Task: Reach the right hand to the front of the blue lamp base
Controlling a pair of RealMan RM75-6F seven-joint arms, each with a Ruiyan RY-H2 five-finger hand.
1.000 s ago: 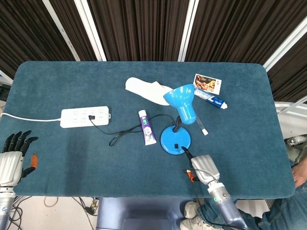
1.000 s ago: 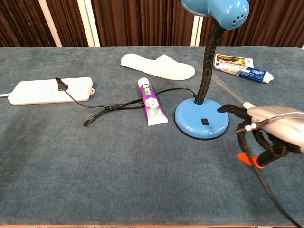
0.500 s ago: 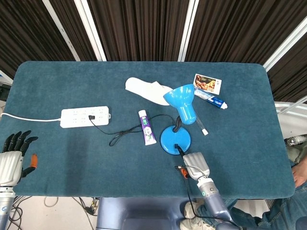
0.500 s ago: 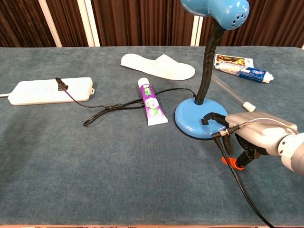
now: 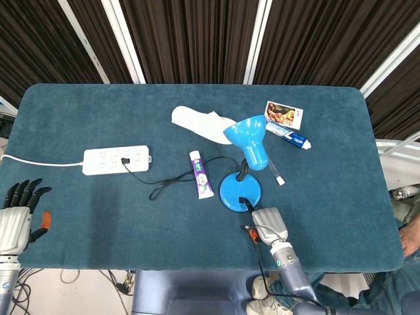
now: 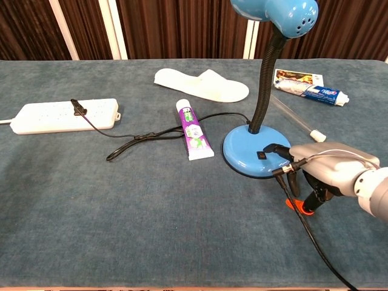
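The blue lamp base (image 5: 239, 191) (image 6: 253, 155) stands right of centre on the table, with a small black switch (image 6: 260, 156) on its front. Its black gooseneck rises to the blue shade (image 5: 250, 139) (image 6: 276, 12). My right hand (image 5: 268, 226) (image 6: 328, 173) is at the base's front right and holds nothing. One dark fingertip (image 6: 270, 147) reaches over the base's rim beside the switch, while the other fingers bend down toward the cloth. My left hand (image 5: 17, 210) rests at the near left table edge, fingers spread and empty.
The lamp's black cord (image 6: 145, 137) runs left to a white power strip (image 5: 117, 159) (image 6: 63, 115). A purple tube (image 6: 194, 136) lies left of the base. A white slipper (image 6: 203, 83), a toothpaste tube (image 6: 318, 93) and a clear rod (image 6: 297, 118) lie behind.
Over the last second my right hand moved left and forward to the lamp base, bringing a fingertip over its front rim. It has barely shifted since half a second ago. My left hand stayed still.
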